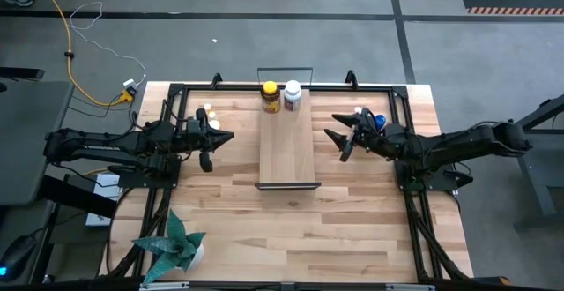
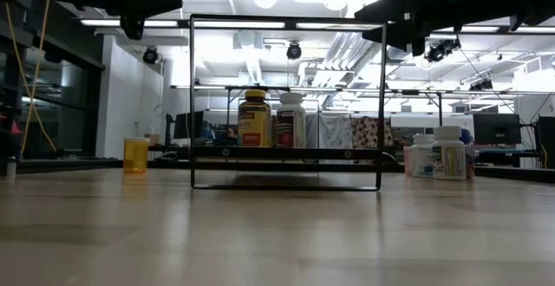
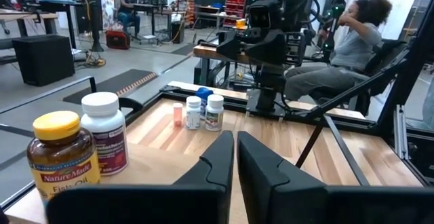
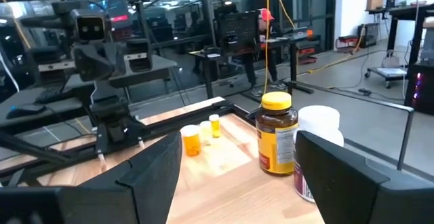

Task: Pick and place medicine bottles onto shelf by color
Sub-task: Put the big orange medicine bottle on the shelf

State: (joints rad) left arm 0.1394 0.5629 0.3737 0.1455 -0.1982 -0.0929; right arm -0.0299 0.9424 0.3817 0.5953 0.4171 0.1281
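Observation:
The shelf (image 1: 287, 150) lies down the middle of the table. An amber bottle with a yellow cap (image 1: 270, 98) and a white bottle (image 1: 293, 95) stand upright side by side on its far end. Tiny orange bottles (image 1: 208, 111) stand on the table near my left gripper (image 1: 227, 137), which hovers shut to the left of the shelf. White bottles and a blue-capped one (image 1: 374, 120) stand by my right gripper (image 1: 335, 128), which hovers open to the right of the shelf. In the right wrist view its fingers (image 4: 237, 176) stand wide apart, with the amber bottle (image 4: 276, 134) ahead.
A black metal frame (image 1: 176, 93) runs around the table's edges. A green plant (image 1: 176, 247) stands at the near left corner. A yellow cable (image 1: 79, 70) lies on the floor beyond the far left. A seated person (image 3: 352, 41) shows behind the right arm.

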